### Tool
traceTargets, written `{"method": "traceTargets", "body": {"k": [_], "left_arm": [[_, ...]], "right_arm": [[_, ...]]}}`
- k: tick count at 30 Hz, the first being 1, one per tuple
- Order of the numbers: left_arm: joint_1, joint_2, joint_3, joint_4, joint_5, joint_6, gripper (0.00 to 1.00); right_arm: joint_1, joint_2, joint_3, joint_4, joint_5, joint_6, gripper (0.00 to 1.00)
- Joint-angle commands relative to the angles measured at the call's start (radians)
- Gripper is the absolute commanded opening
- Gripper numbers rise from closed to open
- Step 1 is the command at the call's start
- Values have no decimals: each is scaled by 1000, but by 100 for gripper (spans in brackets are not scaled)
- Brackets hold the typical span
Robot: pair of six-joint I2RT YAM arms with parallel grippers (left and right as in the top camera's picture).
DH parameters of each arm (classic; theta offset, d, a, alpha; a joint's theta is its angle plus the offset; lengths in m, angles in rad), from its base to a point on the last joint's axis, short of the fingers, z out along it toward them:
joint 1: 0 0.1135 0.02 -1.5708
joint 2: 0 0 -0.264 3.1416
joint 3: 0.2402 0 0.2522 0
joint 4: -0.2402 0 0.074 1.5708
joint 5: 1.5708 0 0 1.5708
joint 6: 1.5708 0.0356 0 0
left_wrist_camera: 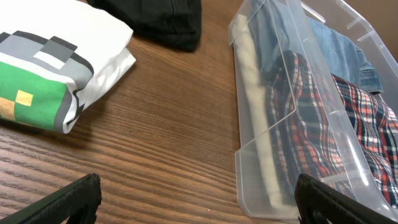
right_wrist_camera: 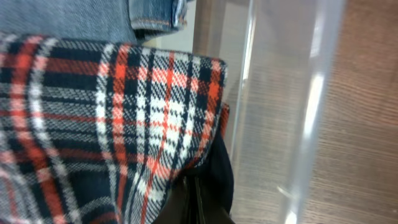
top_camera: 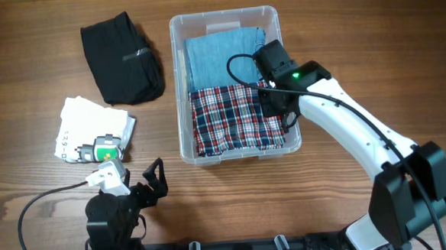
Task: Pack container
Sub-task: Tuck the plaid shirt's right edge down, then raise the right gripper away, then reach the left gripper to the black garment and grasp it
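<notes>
The clear plastic container (top_camera: pixel 181 81) stands at the middle back of the table. It holds a folded blue denim garment (top_camera: pixel 219 56) at the far end and a folded red, white and navy plaid cloth (top_camera: pixel 230 121) at the near end. My right gripper (top_camera: pixel 281 110) is inside the container by its right wall. In the right wrist view its fingers (right_wrist_camera: pixel 198 202) are pressed together on the edge of the plaid cloth (right_wrist_camera: pixel 93 112), next to the clear wall (right_wrist_camera: pixel 273 93). My left gripper (top_camera: pixel 153 177) is open and empty over the table, left of the container (left_wrist_camera: pixel 249 124).
A folded black garment (top_camera: pixel 121 57) lies at the back left. A folded white shirt with a green print (top_camera: pixel 93 132) lies in front of it, just beyond my left gripper (left_wrist_camera: pixel 196 194). The wooden table shows between them and the container.
</notes>
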Motion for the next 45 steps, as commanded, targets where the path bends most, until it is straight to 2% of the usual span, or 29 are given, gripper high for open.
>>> {"method": "traceTargets", "body": {"k": [1,5,8,9,10,13,18,36,38,40,45], "left_arm": [[-1,-8,-3,3,5,-5,100],[-1,-8,-3,3,5,-5,100],[-1,-8,-3,3,5,-5,100],[-1,-8,-3,3,5,-5,100],[-1,-8,-3,3,5,-5,100],[-1,-8,-3,3,5,-5,100],[-1,-8,-3,3,5,-5,100],[-1,-8,-3,8,0,-5,100],[-1,-8,-3,31,-43,-5,100],[-1,-8,-3,57,-24,-5,100],[-1,2,81,61,-18,-1,100]], "right_arm": [[-2,-102,69,-24,-7,10,4],[-73,-200,72,-46,3,15,6],[-204,-253,72,-91,3,31,9],[-269,-266,71,-107,3,30,18],[-336,-273,71,-125,4,26,54],[-479,-274,69,-159,4,-30,100],[-561,-274,69,-137,4,-25,100],[-561,-274,69,-131,3,-25,100],[-561,-274,69,-131,3,-25,100],[-561,-274,69,-131,3,-25,100],[-561,-274,69,-131,3,-25,100]]}}
